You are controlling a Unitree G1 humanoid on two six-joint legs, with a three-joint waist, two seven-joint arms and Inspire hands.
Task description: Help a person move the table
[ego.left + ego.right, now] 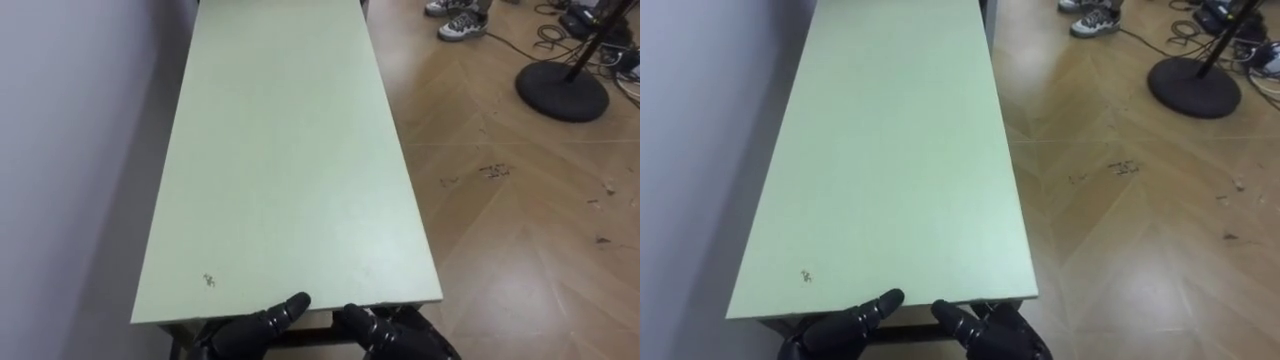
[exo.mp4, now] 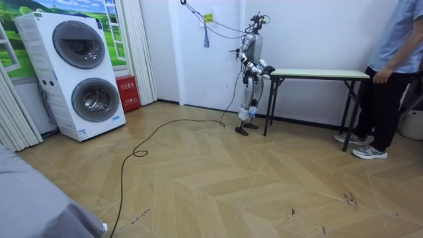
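Left hand (image 1: 250, 332), right hand (image 1: 395, 340) clasp near table (image 1: 290, 150) end

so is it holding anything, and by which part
Left hand and right hand meet the pale green rectangular table at its near short edge; a grip cannot be told.

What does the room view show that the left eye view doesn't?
Room view: the body of a person in a blue shirt, two stacked white washing machines, a red box. Left eye view: a small dark mark on the long pale green table, a round black stand base. Shared: that table, the robot's black left hand and right hand at its end, the person's grey shoes, the herringbone wooden floor.
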